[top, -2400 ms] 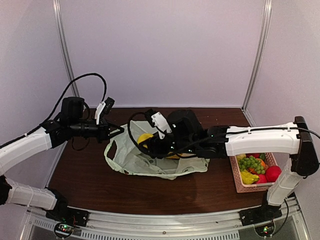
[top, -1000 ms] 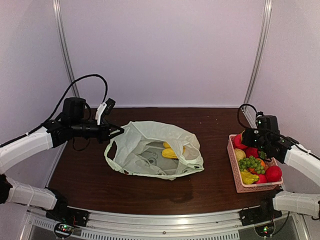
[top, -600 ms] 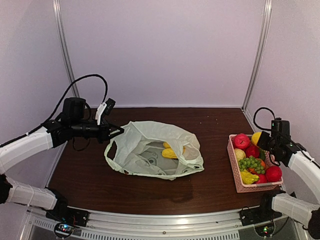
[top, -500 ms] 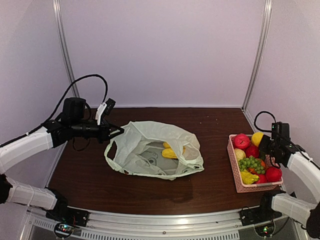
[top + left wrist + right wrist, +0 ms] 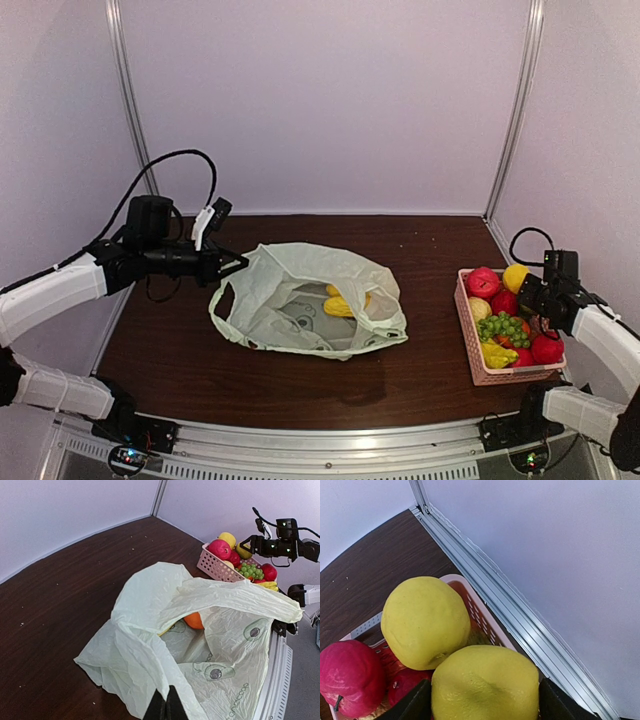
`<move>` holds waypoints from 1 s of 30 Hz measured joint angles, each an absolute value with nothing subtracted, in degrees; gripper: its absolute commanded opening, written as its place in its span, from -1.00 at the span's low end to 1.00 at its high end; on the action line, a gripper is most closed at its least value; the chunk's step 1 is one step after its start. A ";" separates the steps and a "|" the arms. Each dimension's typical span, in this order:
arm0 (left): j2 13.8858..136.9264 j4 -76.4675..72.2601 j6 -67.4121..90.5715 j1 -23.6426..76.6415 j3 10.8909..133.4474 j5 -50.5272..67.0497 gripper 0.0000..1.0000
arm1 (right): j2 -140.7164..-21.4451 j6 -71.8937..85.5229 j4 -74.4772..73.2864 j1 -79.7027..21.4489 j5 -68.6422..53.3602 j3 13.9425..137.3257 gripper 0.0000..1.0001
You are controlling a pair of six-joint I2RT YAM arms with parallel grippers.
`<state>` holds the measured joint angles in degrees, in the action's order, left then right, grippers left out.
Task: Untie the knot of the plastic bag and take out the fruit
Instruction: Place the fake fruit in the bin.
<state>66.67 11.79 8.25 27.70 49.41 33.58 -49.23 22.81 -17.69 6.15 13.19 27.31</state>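
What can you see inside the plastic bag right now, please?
Through the open mouth of the plastic bag the top view shows elongated yellow fruit; the left wrist view shows a round orange. The bag's folds cover the rest, so further fruit cannot be ruled out.

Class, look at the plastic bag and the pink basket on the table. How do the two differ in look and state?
The plastic bag is soft, pale green and crumpled; the basket is stiff, pink and slatted. The plastic bag shows only a couple of fruit inside; the basket is heaped full. The plastic bag lies at the table's middle, the basket at its right edge. Both hold fruit.
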 measured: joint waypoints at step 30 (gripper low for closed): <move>67.00 12.05 8.25 27.68 49.41 33.61 -1.00 | -40.56 19.99 -15.77 6.42 3.14 26.79 0.92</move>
<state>67.00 12.05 8.25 27.68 49.41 33.61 -40.56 19.99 -15.77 6.42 3.14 26.79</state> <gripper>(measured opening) 0.005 0.977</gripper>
